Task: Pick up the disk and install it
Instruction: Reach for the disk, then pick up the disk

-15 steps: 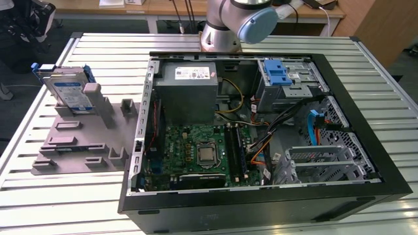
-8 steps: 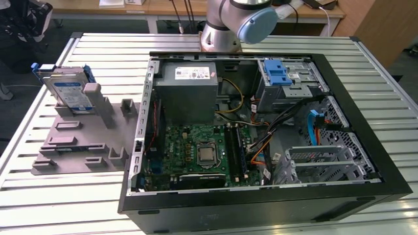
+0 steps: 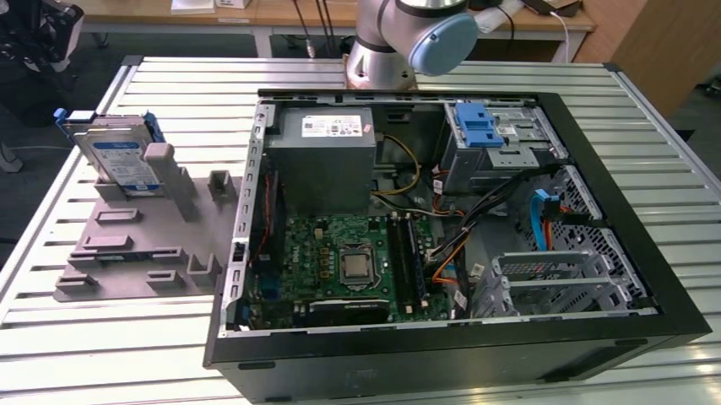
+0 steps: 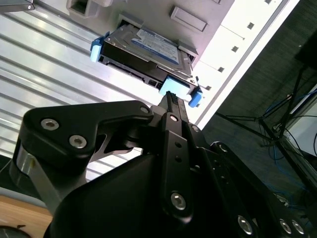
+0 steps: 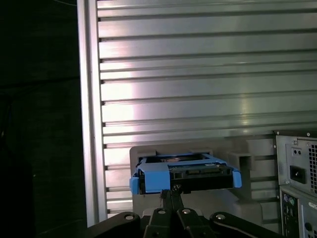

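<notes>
No print can be read. The flat silver disk with a blue plastic frame (image 3: pixel 116 156) carries a blue-and-white label (image 4: pixel 158 43). The grey metal box (image 3: pixel 327 169) inside the black computer case (image 3: pixel 451 359) bears a white sticker (image 3: pixel 333 126). Lettering on both is too small to tell.

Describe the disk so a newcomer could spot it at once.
On the slatted metal table, a grey fixture plate lies to the exterior view's left of the open computer case. The disk stands on edge at its far end, the only piece with a blue frame and blue-and-white label.
</notes>
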Available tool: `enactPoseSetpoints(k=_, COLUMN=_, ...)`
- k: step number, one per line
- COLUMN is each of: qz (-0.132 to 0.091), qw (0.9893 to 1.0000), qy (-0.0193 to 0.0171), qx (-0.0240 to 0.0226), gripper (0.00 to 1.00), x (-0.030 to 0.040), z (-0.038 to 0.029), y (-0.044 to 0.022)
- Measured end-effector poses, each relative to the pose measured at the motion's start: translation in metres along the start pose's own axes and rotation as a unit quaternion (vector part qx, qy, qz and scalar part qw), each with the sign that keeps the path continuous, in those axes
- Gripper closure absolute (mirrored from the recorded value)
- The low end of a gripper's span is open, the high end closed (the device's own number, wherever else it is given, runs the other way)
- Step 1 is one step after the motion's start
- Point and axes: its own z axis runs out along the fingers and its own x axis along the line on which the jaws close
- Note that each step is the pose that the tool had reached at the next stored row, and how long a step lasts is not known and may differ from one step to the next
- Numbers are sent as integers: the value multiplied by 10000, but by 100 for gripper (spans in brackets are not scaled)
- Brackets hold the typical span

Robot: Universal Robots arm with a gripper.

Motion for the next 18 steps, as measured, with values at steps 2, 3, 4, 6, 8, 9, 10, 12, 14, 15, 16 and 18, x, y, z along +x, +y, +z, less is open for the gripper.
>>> enactPoseSetpoints(k=2, qz=-1, qw=10000, qy=1, qx=0, gripper=89, x=15, z=-1, y=-1)
enactPoseSetpoints(k=3, qz=-1, qw=10000, qy=1, qx=0, gripper=89, x=17, z=-1, y=-2)
enactPoseSetpoints(k=4, qz=0, qw=10000, qy=0, qx=0, gripper=89, x=19, z=-1, y=-1)
enactPoseSetpoints(k=6, qz=0, qw=10000, qy=0, qx=0, gripper=89, x=20, z=-1, y=-1)
enactPoseSetpoints(k=8, qz=0, qw=10000, qy=1, qx=0, gripper=89, x=20, z=-1, y=-1)
enactPoseSetpoints(k=9, qz=0, qw=10000, qy=0, qx=0, gripper=89, x=20, z=-1, y=-1)
enactPoseSetpoints(k=10, qz=0, qw=10000, qy=1, qx=0, gripper=89, x=20, z=-1, y=-2)
enactPoseSetpoints(k=12, qz=0, qw=10000, qy=0, qx=0, gripper=89, x=21, z=-1, y=-2)
enactPoseSetpoints(k=14, qz=0, qw=10000, qy=0, qx=0, gripper=89, x=21, z=-1, y=-2)
enactPoseSetpoints(k=15, qz=-2, qw=10000, qy=1, qx=0, gripper=89, x=21, z=-1, y=-2)
enactPoseSetpoints(k=16, qz=-10, qw=10000, qy=1, qx=0, gripper=89, x=21, z=-1, y=-1)
enactPoseSetpoints(k=18, qz=-82, qw=10000, qy=5, qx=-2, gripper=89, x=22, z=-1, y=-1)
